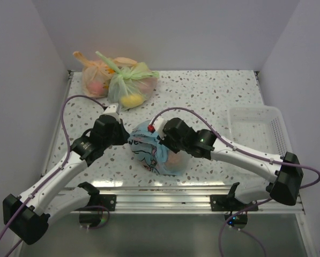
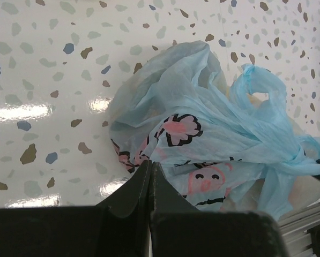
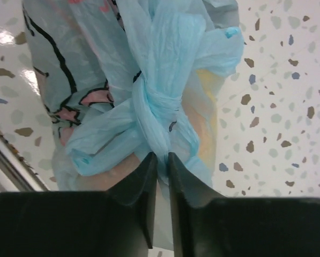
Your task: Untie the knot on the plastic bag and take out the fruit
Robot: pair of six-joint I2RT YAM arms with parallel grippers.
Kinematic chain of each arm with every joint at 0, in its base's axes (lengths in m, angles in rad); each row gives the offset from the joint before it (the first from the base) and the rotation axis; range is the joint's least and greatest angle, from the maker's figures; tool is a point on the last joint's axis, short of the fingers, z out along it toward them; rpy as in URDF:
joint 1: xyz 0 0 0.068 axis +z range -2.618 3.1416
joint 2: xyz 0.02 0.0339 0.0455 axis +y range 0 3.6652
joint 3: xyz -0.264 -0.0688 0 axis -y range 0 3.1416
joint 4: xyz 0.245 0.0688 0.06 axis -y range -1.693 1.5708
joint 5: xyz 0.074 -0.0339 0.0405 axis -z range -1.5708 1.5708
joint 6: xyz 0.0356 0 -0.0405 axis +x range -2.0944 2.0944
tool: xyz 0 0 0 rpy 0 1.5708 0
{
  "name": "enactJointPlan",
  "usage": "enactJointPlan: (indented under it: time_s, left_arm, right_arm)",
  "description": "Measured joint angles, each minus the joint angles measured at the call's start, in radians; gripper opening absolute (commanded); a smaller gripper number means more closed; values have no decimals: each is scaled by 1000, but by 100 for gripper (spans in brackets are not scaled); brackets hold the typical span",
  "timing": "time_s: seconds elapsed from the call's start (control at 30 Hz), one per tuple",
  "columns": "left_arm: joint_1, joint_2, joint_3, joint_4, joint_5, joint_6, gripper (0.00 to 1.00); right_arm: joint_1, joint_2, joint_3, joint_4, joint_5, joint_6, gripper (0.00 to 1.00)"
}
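Observation:
The light blue plastic bag (image 1: 149,155) with its pink-and-black print lies at the table's near middle, between my two grippers. My left gripper (image 1: 128,140) is shut, with its tips (image 2: 150,163) pinching the printed side of the bag (image 2: 202,123). My right gripper (image 1: 162,140) is closing (image 3: 161,158) on the twisted handle strip just below the knot (image 3: 154,107), which is still tied, with blue loops spreading to either side. The fruit shows only as dim orange and yellow shapes through the film (image 3: 208,91), also in the top view (image 1: 175,159).
A green bag (image 1: 130,83) and an orange bag (image 1: 95,75) of fruit lie at the back left. A white basket tray (image 1: 256,126) stands at the right. A metal rail (image 1: 165,190) runs along the near table edge, close to the blue bag.

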Motion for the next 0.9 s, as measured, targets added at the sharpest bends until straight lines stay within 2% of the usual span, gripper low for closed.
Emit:
enactJointPlan:
  time_s: [0.03, 0.07, 0.33, 0.47, 0.63, 0.87, 0.9]
  left_arm:
    - [0, 0, 0, -2, -1, 0, 0]
    - [0, 0, 0, -3, -1, 0, 0]
    - [0, -17, 0, -19, -41, -10, 0]
    - [-1, -55, -1, -42, -98, -37, 0]
    - [-3, -105, -1, -51, -137, -81, 0]
    - [-2, -176, -55, -77, -164, -119, 0]
    - [-2, -188, -76, -82, -162, -118, 7]
  right_arm:
    - [0, -4, -12, 8, 21, -2, 1]
    - [0, -10, -24, 15, 42, -6, 0]
    - [-22, -76, -71, 85, 167, 13, 0]
    - [-155, -154, -120, 147, 167, 122, 0]
    - [-317, -279, -172, 257, 105, 303, 0]
    - [-347, -340, -246, 439, -60, 444, 0]
    - [-348, -340, -256, 460, -102, 443, 0]
